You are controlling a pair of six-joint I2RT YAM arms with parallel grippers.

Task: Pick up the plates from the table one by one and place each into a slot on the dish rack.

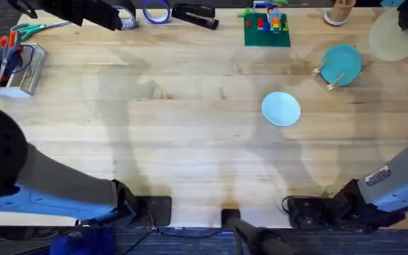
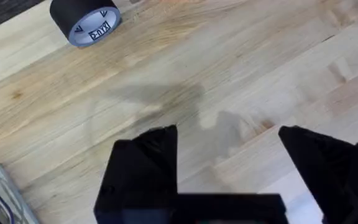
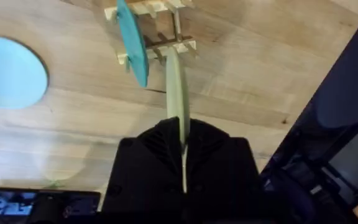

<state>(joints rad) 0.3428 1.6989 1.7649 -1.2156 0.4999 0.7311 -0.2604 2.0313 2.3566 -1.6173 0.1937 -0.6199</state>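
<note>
One cream-yellow plate [image 3: 178, 93] is held edge-on in the closed right gripper [image 3: 182, 149], seemingly above the dish rack [image 3: 160, 46], beside the teal plate [image 3: 132, 43]. Lowering into a free slot is called for next. The light blue plate [image 1: 281, 109] is left on the bench [image 1: 190, 127]; the left gripper [image 2: 229, 168] is held open, empty.

The left gripper [image 2: 229, 168] hangs over bare wood with its two black fingers [image 2: 145, 162] spread wide apart, nothing between them. The right gripper [image 3: 182, 155] has its fingers pressed together on the edge of a thin cream plate [image 3: 176, 93], raised above the tabletop
</note>
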